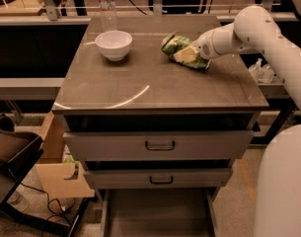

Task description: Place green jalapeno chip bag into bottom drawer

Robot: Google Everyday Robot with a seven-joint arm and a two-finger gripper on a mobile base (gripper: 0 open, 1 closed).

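The green jalapeno chip bag (pixel 179 49) lies crumpled on the gray cabinet top (pixel 155 83), at the back right. My gripper (pixel 198 54) reaches in from the right on the white arm and sits right at the bag's right end, touching it. The bottom drawer (pixel 157 214) is pulled open at the foot of the cabinet, with a dark flat floor and low side walls, and nothing shows inside it.
A white bowl (pixel 113 44) stands at the back left of the top, with a water bottle (pixel 106 5) behind it. Two shut gray drawer fronts (pixel 160 145) with black handles sit above the open drawer. A cardboard box (pixel 61 177) is on the floor at left.
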